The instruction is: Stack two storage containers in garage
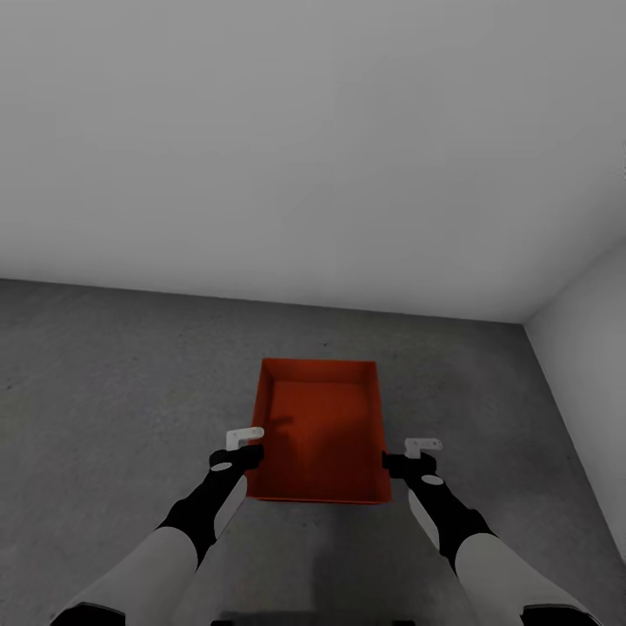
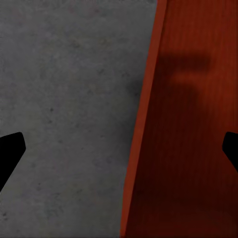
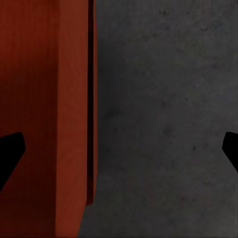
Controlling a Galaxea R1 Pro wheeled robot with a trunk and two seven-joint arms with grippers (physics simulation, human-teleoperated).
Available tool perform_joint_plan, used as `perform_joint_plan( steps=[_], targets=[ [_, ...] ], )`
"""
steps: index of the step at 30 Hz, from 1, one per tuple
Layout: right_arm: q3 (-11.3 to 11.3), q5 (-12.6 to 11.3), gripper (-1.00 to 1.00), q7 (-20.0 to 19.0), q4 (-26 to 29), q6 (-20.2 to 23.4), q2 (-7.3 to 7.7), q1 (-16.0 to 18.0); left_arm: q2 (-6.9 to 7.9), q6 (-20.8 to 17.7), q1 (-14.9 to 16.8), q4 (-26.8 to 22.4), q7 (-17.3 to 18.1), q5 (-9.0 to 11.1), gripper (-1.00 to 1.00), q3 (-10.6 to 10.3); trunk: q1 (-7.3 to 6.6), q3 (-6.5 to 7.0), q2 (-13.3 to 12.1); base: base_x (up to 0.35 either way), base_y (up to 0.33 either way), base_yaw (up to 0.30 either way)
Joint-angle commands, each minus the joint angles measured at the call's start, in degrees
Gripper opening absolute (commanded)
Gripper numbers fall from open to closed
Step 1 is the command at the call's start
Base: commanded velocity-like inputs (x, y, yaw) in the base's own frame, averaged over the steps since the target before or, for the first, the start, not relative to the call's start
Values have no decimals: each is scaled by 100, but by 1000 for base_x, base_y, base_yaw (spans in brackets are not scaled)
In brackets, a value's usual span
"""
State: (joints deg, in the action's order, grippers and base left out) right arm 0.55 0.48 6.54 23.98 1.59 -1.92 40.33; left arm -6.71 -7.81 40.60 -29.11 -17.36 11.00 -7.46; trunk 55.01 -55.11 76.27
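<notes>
an orange-red storage container (image 1: 320,432) sat low at the frame's centre on the grey concrete floor (image 1: 104,391) near the pale wall (image 1: 313,148). the left tool (image 1: 246,445) and right tool (image 1: 416,456) flanked it, each spread wide astride a side wall.

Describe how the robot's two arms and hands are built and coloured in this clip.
Both arms have pale grey forearm shells narrowing into matte black wrist sections. The left hand and right hand are black blocks, each topped by a small white bracket-like piece. In the wrist views the fingers appear as plain black, tapered tips.
</notes>
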Motion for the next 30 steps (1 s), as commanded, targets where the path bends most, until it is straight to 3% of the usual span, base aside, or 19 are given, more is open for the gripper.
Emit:
perform_joint_plan(
  steps=[1, 19, 30],
  targets=[
    [6, 5, 100, 24, 7, 17, -1, 1, 6, -24, 1, -12, -53, 60, 100, -47, -23, 15, -40, 0, 0, 0],
    [6, 5, 100, 28, 104, 67, -1, 2, 10, 0, 1, -21, -49, 60, 100, -45, -418, 339, -762, 0, 0, 0],
    [6, 5, 100, 25, 386, 652, -1, 5, 12, 14, 1, -24, -56, 60, 100, -45, -660, 536, -1203, 0, 0, 0]
  ],
)
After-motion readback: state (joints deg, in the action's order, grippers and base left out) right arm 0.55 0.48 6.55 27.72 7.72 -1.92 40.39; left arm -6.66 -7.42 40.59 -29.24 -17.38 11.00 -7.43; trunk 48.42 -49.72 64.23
